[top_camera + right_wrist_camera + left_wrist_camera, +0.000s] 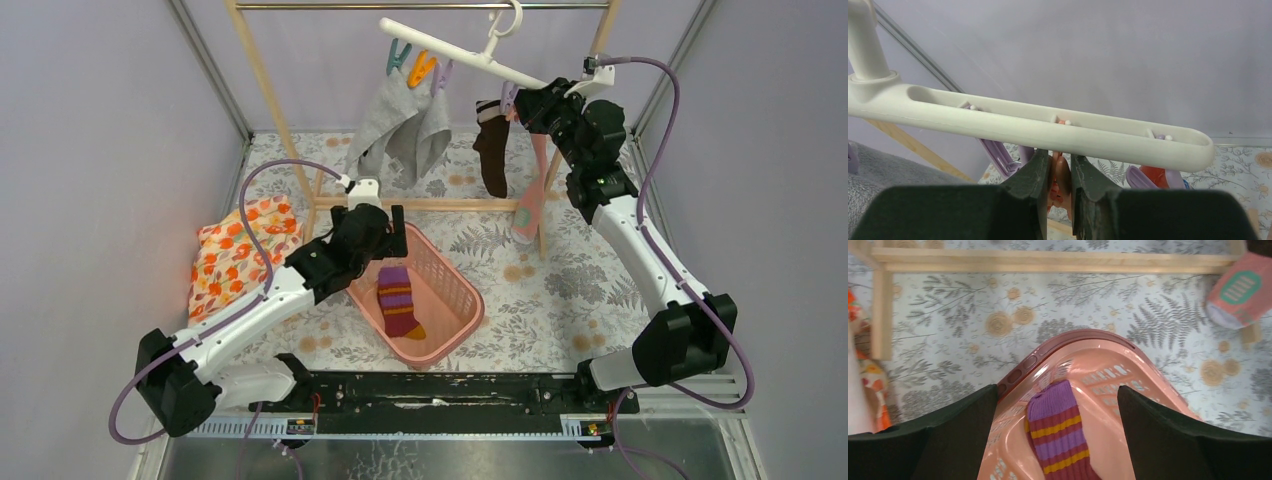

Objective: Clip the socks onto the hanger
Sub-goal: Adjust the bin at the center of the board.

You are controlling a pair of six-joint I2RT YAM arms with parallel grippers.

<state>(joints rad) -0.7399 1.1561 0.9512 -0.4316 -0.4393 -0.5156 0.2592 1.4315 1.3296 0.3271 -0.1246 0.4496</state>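
The purple sock (pixel 400 300) with dark red and orange stripes lies flat in a pink basket (pixel 458 290). My left gripper (pixel 392 243) is open and empty above the basket's far end. In the left wrist view the gripper (pixel 1057 390) has the sock's cuff (pixel 1058 432) between and below its fingers. The white hanger (pixel 450 50) hangs tilted from the rack's top rod. My right gripper (pixel 525 105) is at its right end. In the right wrist view the gripper (pixel 1060 165) is shut on an orange clip (pixel 1063 177) just under the hanger bar (pixel 1048 127).
A grey cloth, a dark brown sock (pixel 492 145) and a long pink sock (pixel 530 205) hang from the hanger. The wooden rack frame (pixel 265 90) stands behind the basket. An orange-patterned cloth (pixel 235 255) lies at the left. Purple clips (pixel 998 155) flank the orange one.
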